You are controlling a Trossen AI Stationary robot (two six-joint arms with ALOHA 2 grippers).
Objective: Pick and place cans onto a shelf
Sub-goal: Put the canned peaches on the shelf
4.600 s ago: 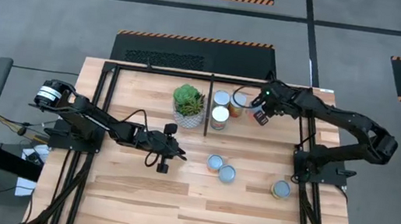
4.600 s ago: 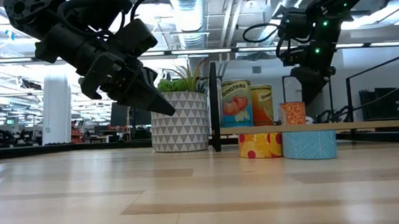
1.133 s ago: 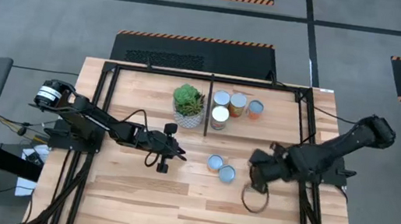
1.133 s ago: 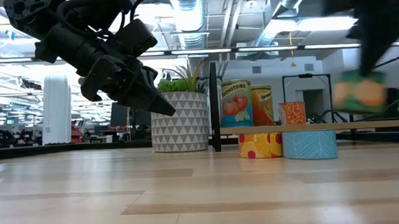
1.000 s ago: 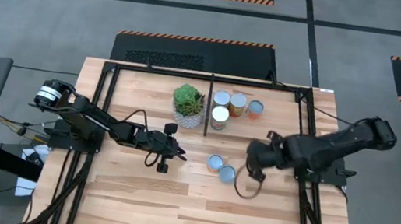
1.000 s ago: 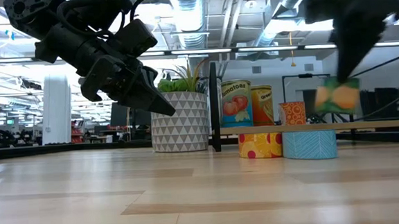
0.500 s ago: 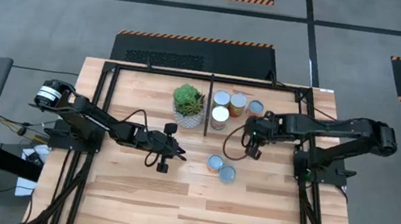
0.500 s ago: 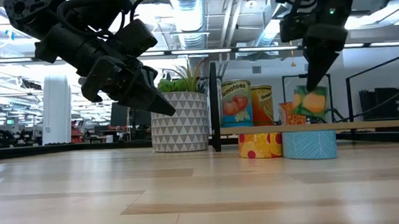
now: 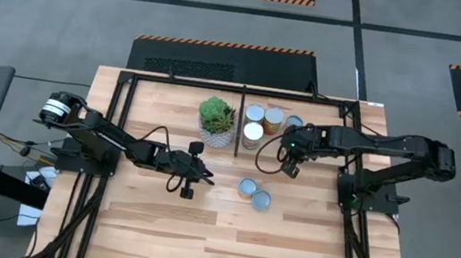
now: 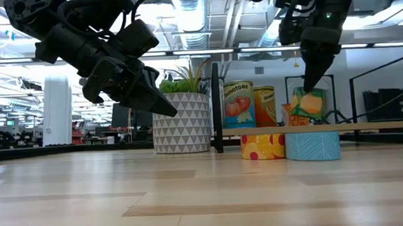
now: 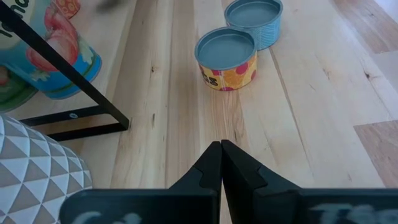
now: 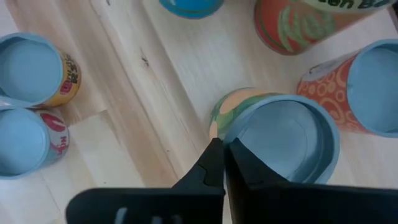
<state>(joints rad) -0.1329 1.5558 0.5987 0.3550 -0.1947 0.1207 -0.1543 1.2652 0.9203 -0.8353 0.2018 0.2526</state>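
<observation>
My right gripper [image 9: 288, 160] is over the shelf [image 9: 183, 81], right of its black centre bar [image 9: 238, 130], shut on a can with a green and orange label [image 10: 306, 105] and a pale-blue top [image 12: 283, 140]. Three cans [image 9: 253, 132] stand beside the bar, and an orange-patterned can [image 12: 367, 93] stands next to the held one. Two more cans [image 9: 248, 186], [image 9: 261, 199] stand on the table nearer the front. My left gripper [image 9: 193, 173] is shut and empty at the table's middle left, its fingertips [image 11: 221, 149] above bare wood. My right gripper pinches the can's top rim [image 12: 231, 134] at one spot on its edge. The fingers [image 10: 310, 78] come from above, pointing down. The can hangs below them, slightly tilted, its bottom about level with the shelf board [image 10: 370, 125]; whether it rests there I cannot tell.
A succulent in a white patterned pot [image 9: 217, 116] stands left of the centre bar. Bare wood lies right of the held can and across the table's near half. The black frame tubes [image 9: 124, 114] run along both sides of the table.
My right gripper has carried the green and orange can from the table's near right toward the far edge and leftward, to the cans on the shelf. Its height is about the same, and the can stays hanging below the fingers.
</observation>
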